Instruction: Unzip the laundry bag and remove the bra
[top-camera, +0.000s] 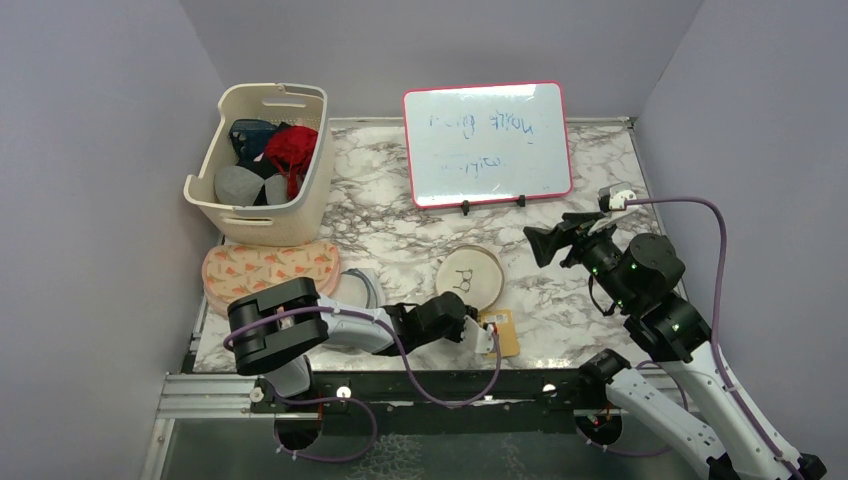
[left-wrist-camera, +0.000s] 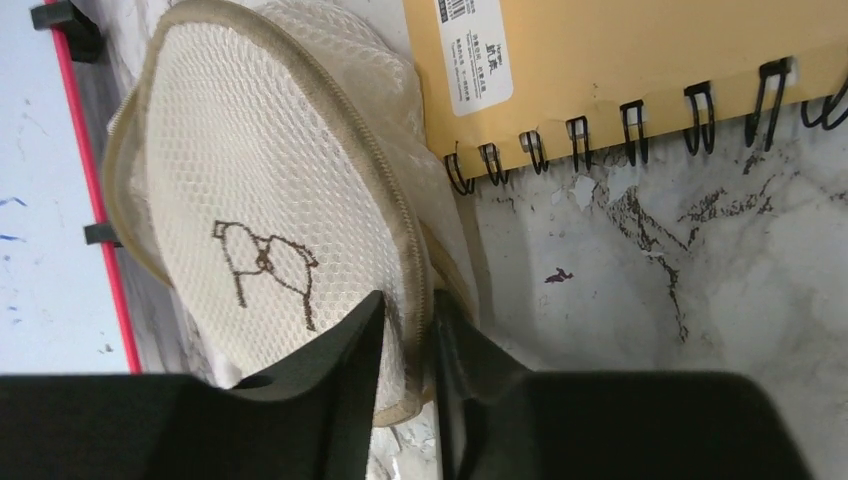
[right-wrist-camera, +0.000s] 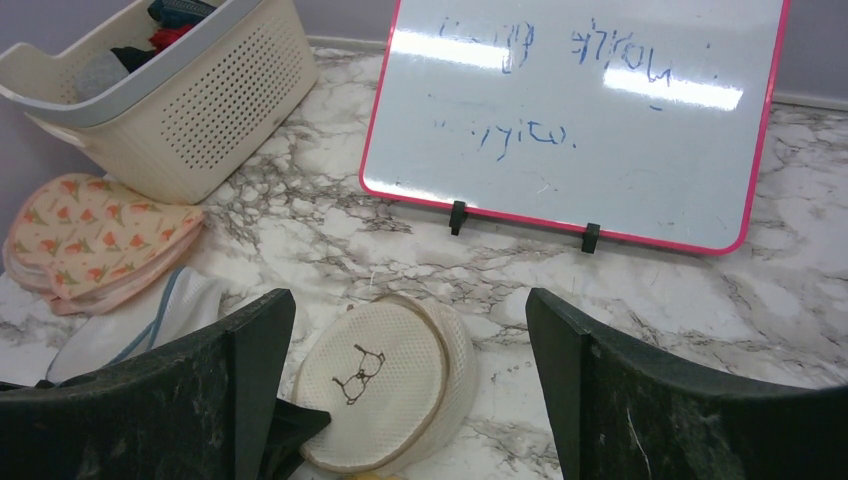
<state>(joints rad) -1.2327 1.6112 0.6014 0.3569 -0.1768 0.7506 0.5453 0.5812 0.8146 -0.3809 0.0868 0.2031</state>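
**Left end effector on bag rim, right one spread and idle**

The laundry bag (left-wrist-camera: 250, 200) sits on the marble counter (top-camera: 400, 240), directly ahead of the left end effector (left-wrist-camera: 408, 315). Its tan mesh face with the dark bra icon is turned up. The tan zip band around the rim looks closed along the stretch in view.

The left fingers are drawn close together and pinch that band at the bag's near edge, one finger over the face and the other on the outer side.

Just right of these fingers lies a spiral-bound notebook (left-wrist-camera: 640, 60) with a tan cover and a barcode label. Its corner touches the bag's mesh side.

The right end effector (top-camera: 555, 236) hangs above the counter, right of the bag and apart from it. Its fingers are spread wide with nothing between them. From its wrist view the bag lies below and ahead.

Beyond it stands a pink-framed whiteboard (top-camera: 487, 143). Far to its left are a cream basket (top-camera: 300, 215) of clothes and a floral pouch (top-camera: 270, 268).
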